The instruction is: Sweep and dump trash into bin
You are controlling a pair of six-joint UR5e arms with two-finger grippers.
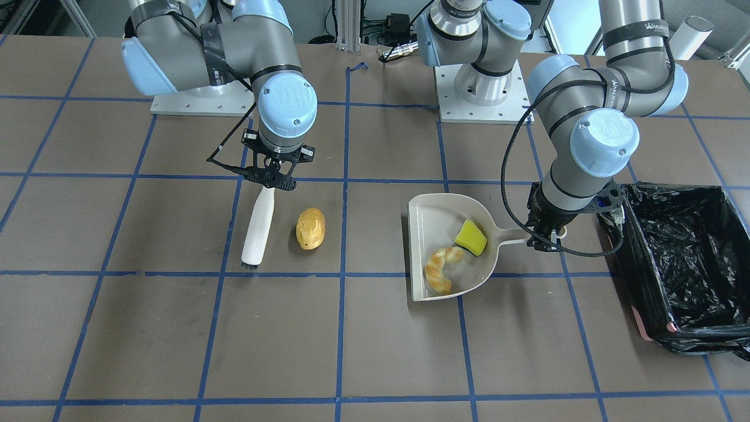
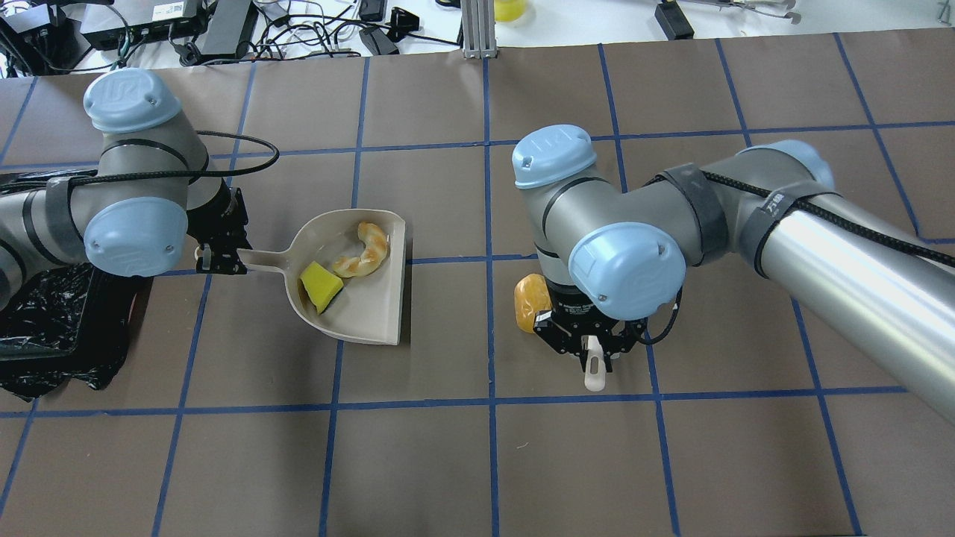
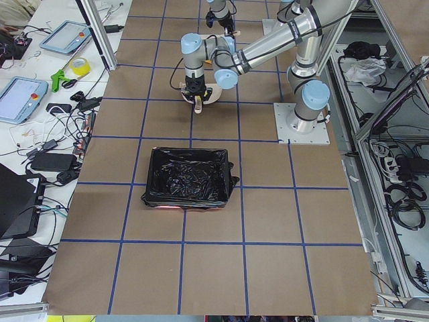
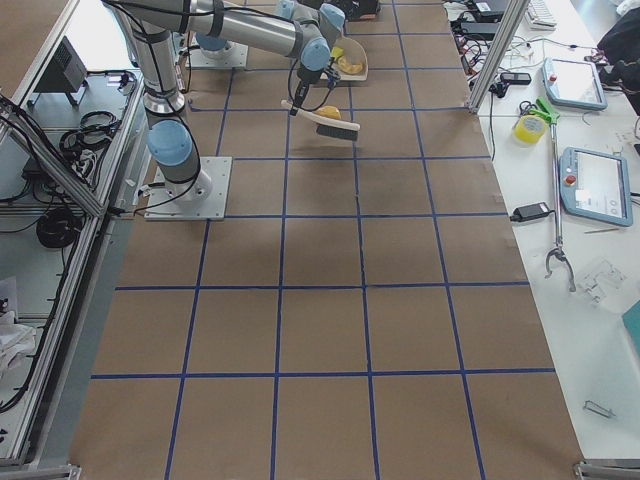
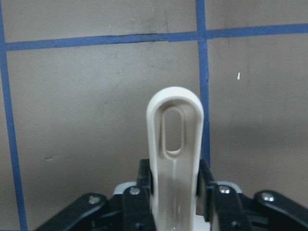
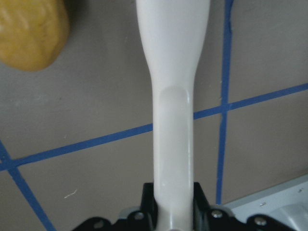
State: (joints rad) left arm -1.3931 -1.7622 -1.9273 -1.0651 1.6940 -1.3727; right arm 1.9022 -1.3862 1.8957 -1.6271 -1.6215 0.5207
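My left gripper point(image 1: 545, 237) is shut on the handle of the beige dustpan point(image 1: 432, 220), which is held just above the table. In the pan rest two pieces of trash, a tan croissant-like half ring point(image 1: 441, 269) and a yellow-green wedge point(image 1: 471, 237). The golden-brown bread roll point(image 1: 310, 228) lies on the table to the pan's open side. Right beside the roll, my right gripper point(image 1: 270, 181) is shut on the white handle of a brush point(image 1: 259, 225), its bristles at the table. The bin point(image 1: 679, 264), lined with a black bag, stands beyond my left gripper.
The brown table carries a grid of blue tape lines point(image 2: 485, 406). Both arm bases point(image 1: 489, 97) are bolted at the robot's edge. Cables and electronics point(image 2: 224, 30) sit past the far edge. Operators' benches with tablets and tools point(image 4: 590, 150) run along that side.
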